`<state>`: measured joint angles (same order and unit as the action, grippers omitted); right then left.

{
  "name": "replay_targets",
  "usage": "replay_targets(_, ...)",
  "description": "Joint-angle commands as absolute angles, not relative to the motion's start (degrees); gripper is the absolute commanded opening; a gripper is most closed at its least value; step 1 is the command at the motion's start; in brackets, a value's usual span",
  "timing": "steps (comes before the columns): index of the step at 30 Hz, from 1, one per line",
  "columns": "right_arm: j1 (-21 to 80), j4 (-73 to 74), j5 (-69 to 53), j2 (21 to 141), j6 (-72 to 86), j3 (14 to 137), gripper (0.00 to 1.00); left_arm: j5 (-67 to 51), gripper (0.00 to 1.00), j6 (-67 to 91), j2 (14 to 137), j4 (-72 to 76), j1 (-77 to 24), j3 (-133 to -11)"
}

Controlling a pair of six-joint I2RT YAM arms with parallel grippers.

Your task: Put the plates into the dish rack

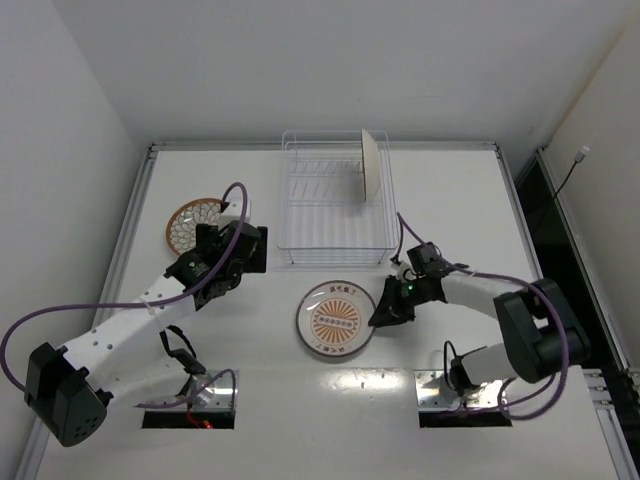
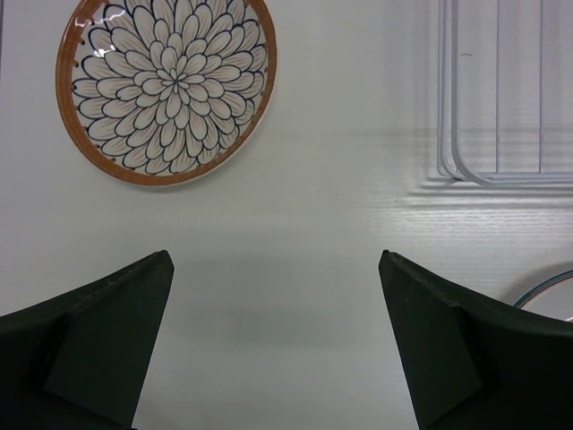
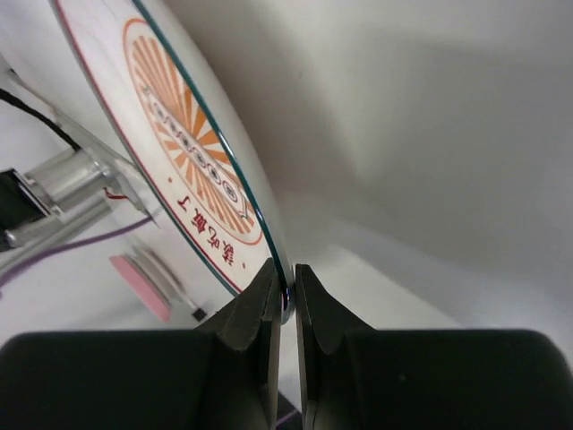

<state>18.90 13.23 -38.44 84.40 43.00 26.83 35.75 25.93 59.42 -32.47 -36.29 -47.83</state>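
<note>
From above, the dish rack (image 1: 335, 205) sits at the far middle of the table (image 1: 450, 200). A cream-backed plate (image 1: 372, 165) stands on edge in its far right part, broad side facing left, edge running far to near. The petal plate (image 1: 192, 224) lies flat, face up, left of the rack and partly under the left arm, whose left gripper (image 1: 245, 248) hangs between that plate and the rack. The white plate (image 1: 335, 318) lies face up just in front of the rack, the middle band of its motif running left to right, with the right gripper (image 1: 385, 305) at its right rim. From the left wrist, the left gripper (image 2: 273, 340) is spread wide over bare table, holding nothing; the petal plate (image 2: 166, 85) lies ahead to the left and a rack corner (image 2: 501, 134) ahead to the right. From the right wrist, the right gripper (image 3: 286, 300) is pinched on the rim of the white plate (image 3: 179, 152), one finger on each face, and the plate stretches away edge-on; whether it is lifted cannot be told.
</note>
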Motion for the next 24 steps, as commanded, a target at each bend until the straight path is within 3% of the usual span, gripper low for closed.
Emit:
replay_targets(1, 19.78, 23.27, -34.81, 76.75, 37.71, 28.74, 0.00, 35.68, 1.00, 25.40, 57.49, -30.85, -36.21, -48.52)
replay_targets(5, 19.78, 36.35, -29.45, 64.54, 34.29, 36.01, 0.00, 35.68, 1.00, 25.40, 56.87, -30.85, -36.21, -48.52)
replay_targets(14, 19.78, 55.43, -15.04, 58.27, 26.37, 59.02, 0.00, 35.68, 1.00, 24.87, 56.34, -30.85, -36.21, -48.52)
replay_targets(20, 19.78, 58.62, -0.81, 61.69, 26.54, 74.69, 0.00, 35.16, 1.00, 24.87, 55.81, -30.85, -36.21, -48.52)
replay_targets(24, 20.39, 50.21, 13.42, 63.46, 31.54, 77.18, 0.00, 35.16, 1.00, 24.87, 55.28, -30.85, -36.21, -48.52)
